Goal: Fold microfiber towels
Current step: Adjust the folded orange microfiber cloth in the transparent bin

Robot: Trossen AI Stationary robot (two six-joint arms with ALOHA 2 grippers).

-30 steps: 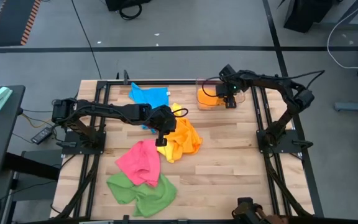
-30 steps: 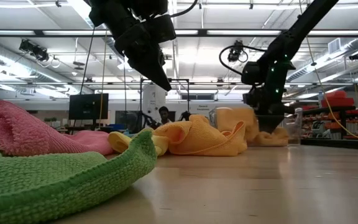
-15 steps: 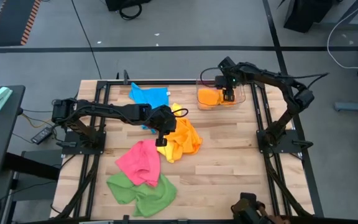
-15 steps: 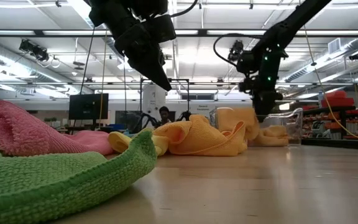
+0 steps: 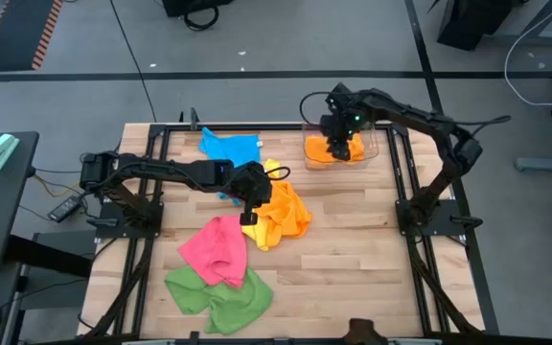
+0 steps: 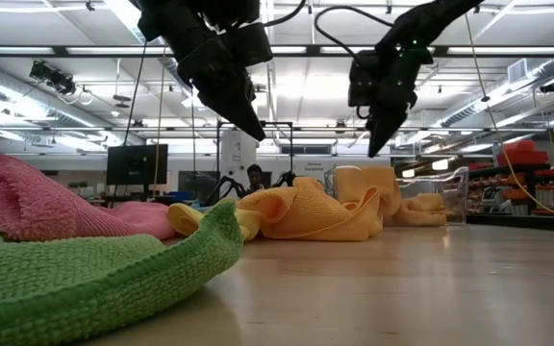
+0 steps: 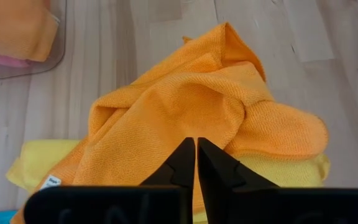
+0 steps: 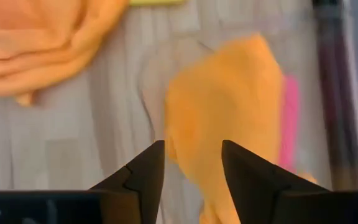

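Evidently early: an orange towel (image 5: 326, 151) lies on a pink one in the clear bin (image 5: 377, 150), right claw (image 5: 336, 146) open, empty above. Orange (image 5: 284, 213), yellow (image 5: 257, 233), blue (image 5: 230, 149), pink (image 5: 214, 249), green (image 5: 220, 293) towels await on the counter (image 5: 353, 249); left claw (image 5: 249, 218) closed, empty.

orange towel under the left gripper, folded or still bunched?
Bunched. The orange towel lies crumpled in loose humps over a yellow towel, no flat edges; the left gripper hovers shut above it.
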